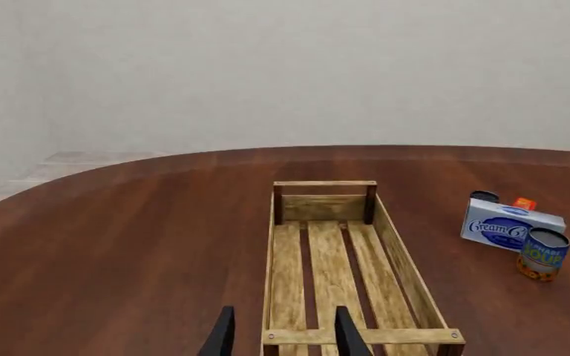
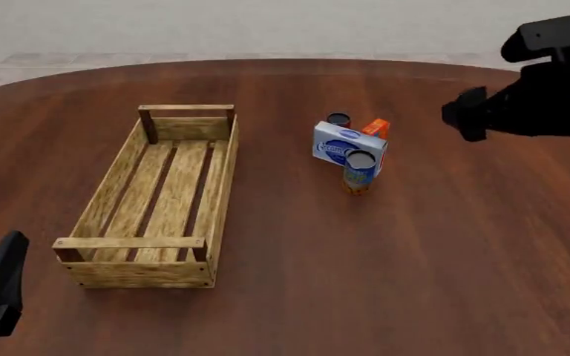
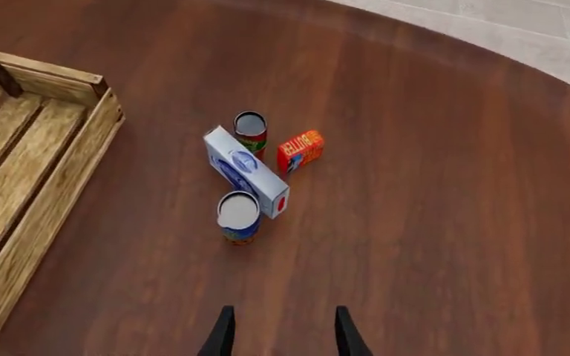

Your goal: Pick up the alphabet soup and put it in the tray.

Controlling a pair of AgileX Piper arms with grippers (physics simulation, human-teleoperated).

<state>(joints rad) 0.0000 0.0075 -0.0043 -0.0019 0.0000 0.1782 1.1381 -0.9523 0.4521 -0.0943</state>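
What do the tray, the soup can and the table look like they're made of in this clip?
The tray: light, unfinished-looking wood, with visible grain, slats and darker corner posts. The alphabet soup: probably a metal can with a printed paper-like label, judging by its grey, flat top; the render leaves this open. The table: dark reddish wood with plank-like grain and a smooth, slightly glossy finish.

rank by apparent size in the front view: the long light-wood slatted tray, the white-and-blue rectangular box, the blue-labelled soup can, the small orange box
1. Light-wood slatted tray, by far the largest.
2. White-and-blue rectangular box.
3. Blue-labelled soup can.
4. Small orange box, though the white-and-blue box partly hides it, so its full size is unsure.
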